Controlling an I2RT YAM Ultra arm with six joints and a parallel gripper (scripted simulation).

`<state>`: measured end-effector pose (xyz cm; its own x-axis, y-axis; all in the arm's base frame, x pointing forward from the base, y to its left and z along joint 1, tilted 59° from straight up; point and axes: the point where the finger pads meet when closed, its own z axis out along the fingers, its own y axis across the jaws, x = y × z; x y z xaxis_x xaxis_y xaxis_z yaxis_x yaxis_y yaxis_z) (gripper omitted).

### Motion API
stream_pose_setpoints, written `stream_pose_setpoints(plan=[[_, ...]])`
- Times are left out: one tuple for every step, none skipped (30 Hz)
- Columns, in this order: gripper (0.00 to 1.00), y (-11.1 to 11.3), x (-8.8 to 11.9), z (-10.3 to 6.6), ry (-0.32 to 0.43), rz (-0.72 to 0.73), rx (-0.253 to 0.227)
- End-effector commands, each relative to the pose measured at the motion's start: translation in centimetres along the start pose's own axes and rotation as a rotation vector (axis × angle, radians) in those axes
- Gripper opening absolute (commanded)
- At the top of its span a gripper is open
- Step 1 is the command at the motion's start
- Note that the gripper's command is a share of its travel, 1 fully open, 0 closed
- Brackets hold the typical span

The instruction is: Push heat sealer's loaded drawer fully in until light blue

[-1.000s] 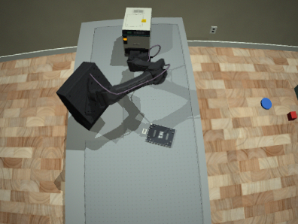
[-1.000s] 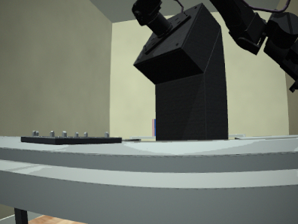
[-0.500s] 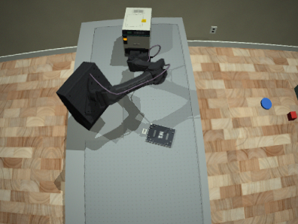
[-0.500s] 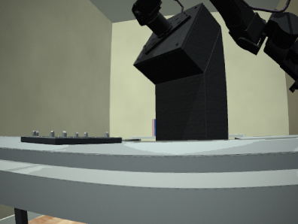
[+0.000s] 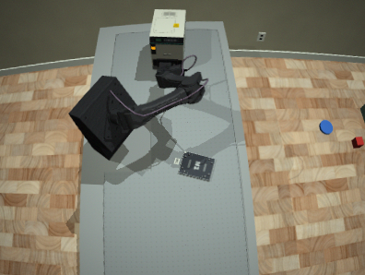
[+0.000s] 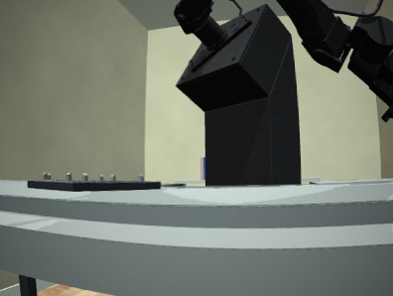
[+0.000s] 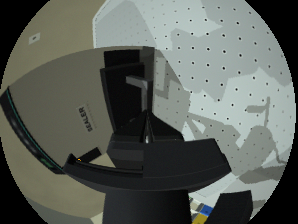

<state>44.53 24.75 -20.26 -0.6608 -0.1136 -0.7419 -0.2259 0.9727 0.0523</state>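
Heat sealer at table's 12 o'clock edge; drawer juts toward 6, amber light showing. Gripper fully closed, empty, butted against drawer front, likely a blunt pusher. Dark fixture plate near centre.

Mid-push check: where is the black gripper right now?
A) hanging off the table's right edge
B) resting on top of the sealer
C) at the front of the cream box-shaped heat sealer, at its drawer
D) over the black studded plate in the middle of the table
C: in the top view the shut black gripper sits against the dark drawer at the front of the cream heat sealer.
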Motion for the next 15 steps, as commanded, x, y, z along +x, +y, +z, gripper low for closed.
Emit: stream_pose_setpoints(plan=[[0.00, 2.27, 0.28, 3.78, 0.015, 0.004, -0.100], [0.00, 2.27, 0.28, 3.78, 0.015, 0.004, -0.100], [0.00, 2.27, 0.28, 3.78, 0.015, 0.004, -0.100], [0.00, 2.27, 0.28, 3.78, 0.015, 0.004, -0.100], [0.00, 2.27, 0.28, 3.78, 0.015, 0.004, -0.100], [0.00, 2.27, 0.28, 3.78, 0.015, 0.004, -0.100], [0.00, 2.27, 0.28, 3.78, 0.015, 0.004, -0.100], [0.00, 2.27, 0.28, 3.78, 0.015, 0.004, -0.100], [0.00, 2.27, 0.28, 3.78, 0.015, 0.004, -0.100], [0.00, 2.15, 0.28, 3.67, 0.015, 0.001, -0.100], [0.00, 2.03, 0.28, 3.55, 0.015, 0.001, -0.100], [0.00, 1.91, 0.28, 3.44, 0.015, 0.001, -0.100], [0.00, 1.80, 0.28, 3.32, 0.015, 0.001, -0.100], [0.00, 1.68, 0.28, 3.21, 0.015, 0.001, -0.100], [0.00, 1.56, 0.28, 3.09, 0.015, 0.001, -0.100]])
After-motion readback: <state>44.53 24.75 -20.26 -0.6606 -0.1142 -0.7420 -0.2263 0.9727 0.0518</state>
